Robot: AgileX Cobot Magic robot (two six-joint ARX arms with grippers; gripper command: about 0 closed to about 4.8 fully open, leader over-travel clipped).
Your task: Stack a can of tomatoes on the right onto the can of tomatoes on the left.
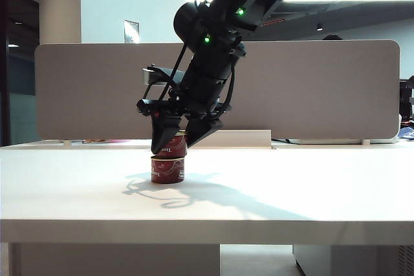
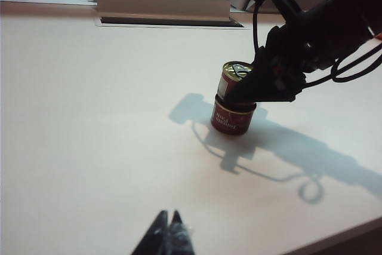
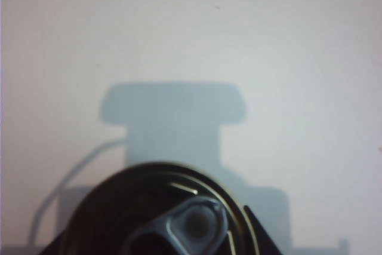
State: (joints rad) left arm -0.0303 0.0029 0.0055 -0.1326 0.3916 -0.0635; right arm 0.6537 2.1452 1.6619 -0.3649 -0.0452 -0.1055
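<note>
Tomatoes come first in the exterior view: the upper can (image 1: 174, 145) sits on top of the lower can (image 1: 167, 169), a little offset toward the right of that view, on the white table (image 1: 310, 192). The right gripper (image 1: 184, 135) comes down from above with a finger on either side of the upper can, apparently clamped on it, though contact on the far side is hard to confirm.

From the left wrist view the stack reads clearly: upper can (image 2: 234, 83) with its pull-tab lid showing, lower can (image 2: 231, 117) beneath it, and the right gripper (image 2: 256, 91) closing around the top one. The left gripper (image 2: 169, 234) hangs low over the table, well apart from the cans, its tips together.

Right wrist view shows only the lid of the upper can (image 3: 161, 213) directly below the camera (the fingers themselves are barely visible here).

To finish well, I would judge that the upper can should be nudged to sit squarely on the lower rim before the fingers part, then released gently and the arm lifted straight up, so nothing drags the can sideways.
</note>
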